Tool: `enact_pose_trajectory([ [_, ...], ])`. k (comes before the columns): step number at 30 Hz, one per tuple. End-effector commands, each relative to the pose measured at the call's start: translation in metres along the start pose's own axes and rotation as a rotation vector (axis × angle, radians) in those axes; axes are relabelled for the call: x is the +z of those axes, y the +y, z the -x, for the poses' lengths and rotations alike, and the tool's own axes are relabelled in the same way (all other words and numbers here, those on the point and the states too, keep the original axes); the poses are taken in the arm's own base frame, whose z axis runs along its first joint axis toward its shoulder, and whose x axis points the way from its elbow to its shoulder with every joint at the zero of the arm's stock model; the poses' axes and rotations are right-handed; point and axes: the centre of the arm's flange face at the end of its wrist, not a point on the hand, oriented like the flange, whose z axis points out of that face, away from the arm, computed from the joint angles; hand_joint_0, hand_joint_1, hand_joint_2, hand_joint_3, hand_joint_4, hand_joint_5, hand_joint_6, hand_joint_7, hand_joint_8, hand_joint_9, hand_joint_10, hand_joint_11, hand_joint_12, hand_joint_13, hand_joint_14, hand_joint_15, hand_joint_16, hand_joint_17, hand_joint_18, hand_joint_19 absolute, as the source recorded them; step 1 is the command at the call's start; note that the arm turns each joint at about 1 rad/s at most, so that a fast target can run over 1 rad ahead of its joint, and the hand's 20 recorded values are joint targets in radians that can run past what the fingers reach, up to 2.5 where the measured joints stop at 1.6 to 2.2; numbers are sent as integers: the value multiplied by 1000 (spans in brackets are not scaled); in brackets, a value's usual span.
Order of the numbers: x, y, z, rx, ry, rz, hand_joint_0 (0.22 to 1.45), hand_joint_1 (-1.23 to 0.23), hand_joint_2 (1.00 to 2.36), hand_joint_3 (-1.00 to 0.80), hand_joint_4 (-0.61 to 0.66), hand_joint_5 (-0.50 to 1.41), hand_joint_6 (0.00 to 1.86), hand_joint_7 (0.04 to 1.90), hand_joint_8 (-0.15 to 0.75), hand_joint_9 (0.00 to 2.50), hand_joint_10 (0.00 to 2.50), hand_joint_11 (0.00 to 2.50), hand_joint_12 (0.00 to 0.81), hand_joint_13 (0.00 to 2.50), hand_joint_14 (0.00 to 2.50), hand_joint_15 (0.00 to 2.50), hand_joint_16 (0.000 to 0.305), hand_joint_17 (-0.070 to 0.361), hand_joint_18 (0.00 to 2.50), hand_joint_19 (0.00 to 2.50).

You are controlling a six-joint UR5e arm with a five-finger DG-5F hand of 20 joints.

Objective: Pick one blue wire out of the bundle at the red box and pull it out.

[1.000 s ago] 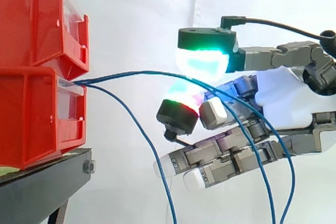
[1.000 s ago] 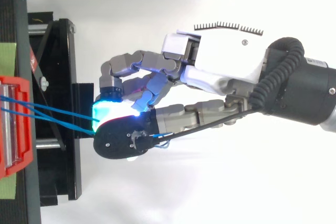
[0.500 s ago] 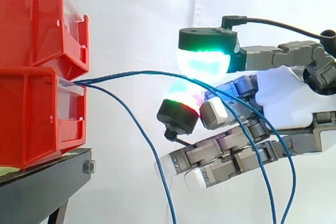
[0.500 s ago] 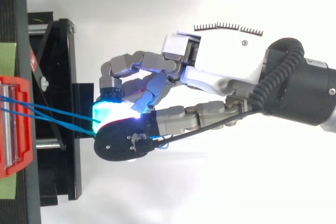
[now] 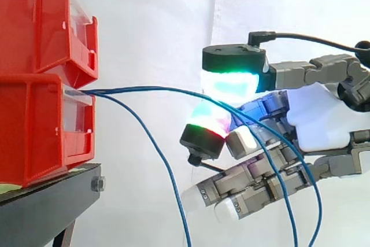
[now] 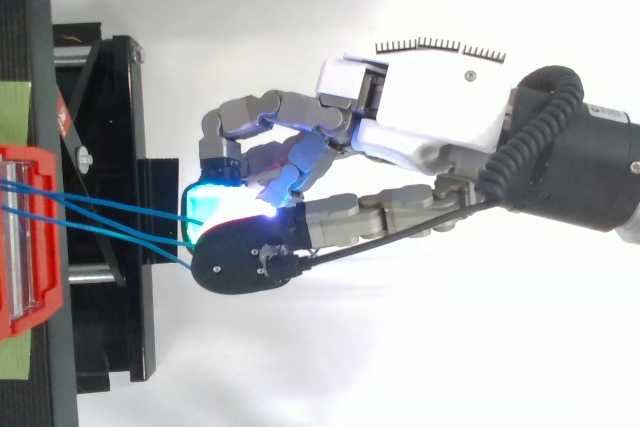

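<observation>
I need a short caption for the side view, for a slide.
Robot hand pinches a blue wire leading from the red box.

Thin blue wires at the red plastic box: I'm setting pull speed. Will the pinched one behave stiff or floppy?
Probably floppy: the thin blue wires sag in long curves away from the red plastic box. Likely light, since the hand pinches one between just two glowing pads. It may slip under a hard pull, being thin and smooth-looking.
</observation>
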Motion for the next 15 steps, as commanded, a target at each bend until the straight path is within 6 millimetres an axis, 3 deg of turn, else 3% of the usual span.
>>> enact_pose_trajectory([
  [1,-3,1,3,-16,-5,-14,577,-744,1019,-59,61,-34,629,1420,258,1011,22,643,388,437,7,169,61,137,397,367],
  [15,-15,26,8,-98,-12,-20,574,-745,1019,-63,50,-35,624,1434,254,907,20,549,389,341,5,125,61,137,311,343],
])
